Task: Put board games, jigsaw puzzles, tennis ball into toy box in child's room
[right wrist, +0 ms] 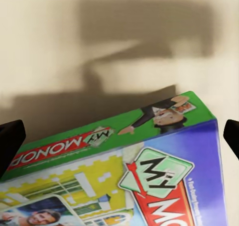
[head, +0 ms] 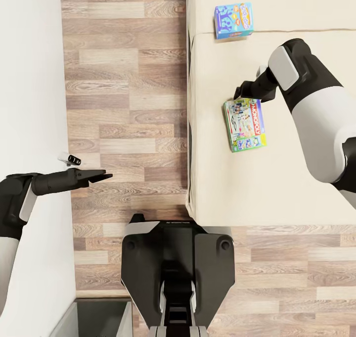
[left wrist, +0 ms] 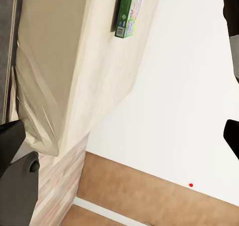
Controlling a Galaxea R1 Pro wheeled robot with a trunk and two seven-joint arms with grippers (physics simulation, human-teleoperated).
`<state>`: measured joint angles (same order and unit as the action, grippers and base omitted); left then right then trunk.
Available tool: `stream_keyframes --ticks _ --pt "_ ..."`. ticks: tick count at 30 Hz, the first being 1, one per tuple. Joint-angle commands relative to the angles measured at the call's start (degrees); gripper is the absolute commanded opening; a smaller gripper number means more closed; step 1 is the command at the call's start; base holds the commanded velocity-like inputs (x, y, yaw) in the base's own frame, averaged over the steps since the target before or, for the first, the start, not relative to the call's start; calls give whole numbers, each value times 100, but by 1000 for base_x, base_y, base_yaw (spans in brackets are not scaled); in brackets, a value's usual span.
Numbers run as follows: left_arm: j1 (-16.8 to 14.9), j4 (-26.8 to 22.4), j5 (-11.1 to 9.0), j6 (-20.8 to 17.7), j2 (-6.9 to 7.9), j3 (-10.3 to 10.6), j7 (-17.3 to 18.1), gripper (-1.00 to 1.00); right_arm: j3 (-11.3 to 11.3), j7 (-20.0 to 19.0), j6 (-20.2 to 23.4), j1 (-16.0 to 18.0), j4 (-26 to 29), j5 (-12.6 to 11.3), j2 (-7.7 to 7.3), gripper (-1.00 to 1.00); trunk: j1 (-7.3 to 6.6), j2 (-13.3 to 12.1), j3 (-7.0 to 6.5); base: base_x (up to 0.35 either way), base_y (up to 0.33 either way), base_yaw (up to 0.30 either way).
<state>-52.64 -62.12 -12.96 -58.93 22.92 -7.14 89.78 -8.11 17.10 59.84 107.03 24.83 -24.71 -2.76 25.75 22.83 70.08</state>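
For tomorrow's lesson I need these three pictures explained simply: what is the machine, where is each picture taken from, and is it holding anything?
This is a simulated wheeled robot with two arms, steered by a person. The big picture looks down from its head. There, the bed carries two board games: a Monopoly box and a light blue box farther up. The right gripper hovers at the Monopoly box's far edge, open, gripping nothing. The left gripper points out over the wooden floor, holding nothing. The other two pictures come from cameras near each gripper: the right one sees the Monopoly box close up, the left one sees the bed's side.
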Motion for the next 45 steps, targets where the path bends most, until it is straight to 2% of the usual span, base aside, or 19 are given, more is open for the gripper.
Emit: stream_keyframes --ticks 1,24,45 --pt "-1 -1 1 -60 2 2 22 100 -43 39 16 2 4 -61 -6 100 4 9 6 0 0 0" --pt "2 -2 4 -64 -1 11 22 100 -49 39 16 2 4 -61 -4 100 4 9 6 -55 0 0" --pt "-1 -4 20 -65 -7 7 22 100 -50 39 16 2 4 -61 -14 100 4 9 6 -136 -17 0"
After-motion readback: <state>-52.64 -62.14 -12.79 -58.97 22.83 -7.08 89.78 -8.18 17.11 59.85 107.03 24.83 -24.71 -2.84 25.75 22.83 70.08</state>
